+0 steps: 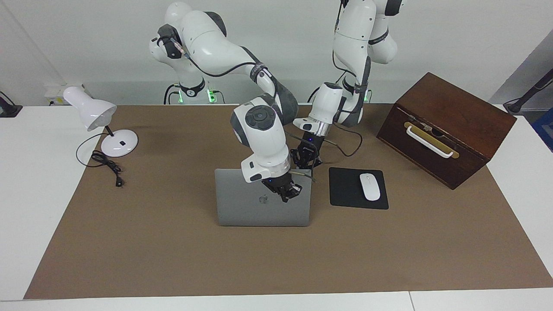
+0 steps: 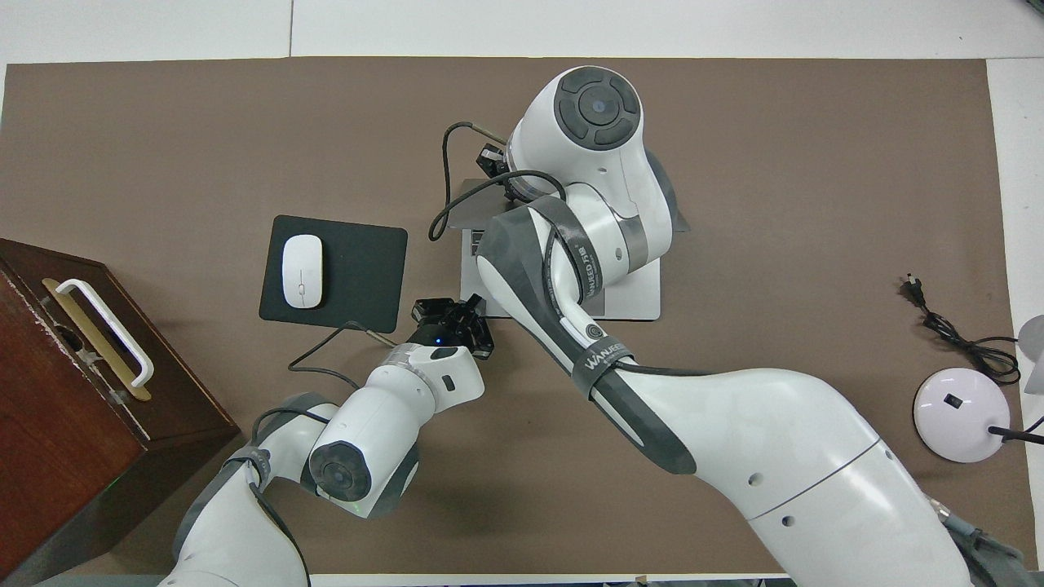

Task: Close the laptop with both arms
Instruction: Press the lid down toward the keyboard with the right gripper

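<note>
The silver-grey laptop (image 1: pixel 242 207) stands partly open in the middle of the brown mat, its lid with the apple logo leaning toward the robots. My right gripper (image 1: pixel 286 195) is shut, with its tips pressed against the lid's outer face beside the logo. My left gripper (image 1: pixel 305 160) is also shut and sits low at the corner of the laptop's base (image 2: pixel 640 293) nearest the left arm. From overhead the right arm's wrist covers most of the keyboard, and the left gripper (image 2: pixel 453 314) shows at that base corner.
A black mouse pad (image 1: pixel 352 190) with a white mouse (image 1: pixel 370 186) lies beside the laptop toward the left arm's end. A brown wooden box (image 1: pixel 445 127) with a white handle stands past it. A white desk lamp (image 1: pixel 99 116) and its cord (image 1: pixel 108 166) sit at the right arm's end.
</note>
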### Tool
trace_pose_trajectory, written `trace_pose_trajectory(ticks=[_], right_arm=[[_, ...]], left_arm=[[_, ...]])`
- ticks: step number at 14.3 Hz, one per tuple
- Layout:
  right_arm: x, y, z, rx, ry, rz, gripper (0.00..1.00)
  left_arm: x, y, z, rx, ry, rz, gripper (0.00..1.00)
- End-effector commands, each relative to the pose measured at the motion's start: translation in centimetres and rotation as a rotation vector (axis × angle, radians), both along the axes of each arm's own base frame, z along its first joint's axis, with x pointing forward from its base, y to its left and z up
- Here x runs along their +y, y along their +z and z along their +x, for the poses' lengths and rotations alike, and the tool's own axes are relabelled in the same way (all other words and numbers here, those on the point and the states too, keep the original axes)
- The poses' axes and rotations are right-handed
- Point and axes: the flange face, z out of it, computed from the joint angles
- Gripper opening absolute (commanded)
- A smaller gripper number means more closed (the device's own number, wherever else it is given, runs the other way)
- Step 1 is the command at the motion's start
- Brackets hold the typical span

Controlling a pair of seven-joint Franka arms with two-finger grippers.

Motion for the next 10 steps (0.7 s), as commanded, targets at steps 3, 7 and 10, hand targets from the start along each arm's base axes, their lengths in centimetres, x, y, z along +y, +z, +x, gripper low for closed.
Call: trace_pose_trajectory(ticks=[3,7,10], right_arm=[[-0.5,-2.3,-0.7,0.0,-0.035,0.043,0.0],[-0.9,-2.7,-0.6,0.04,-0.035,0.118,0.0],[-1.0,-3.2,-0.7,0.05,-0.038,0.123,0.0]], left_arm=[[1.5,-4.5,0.7,0.045,0.01,0.075,0.0],[1.5,-4.6,0.8,0.045,0.009,0.077,0.0],[1.6,-4.5,0.8,0.043,0.012,0.075,0.0]])
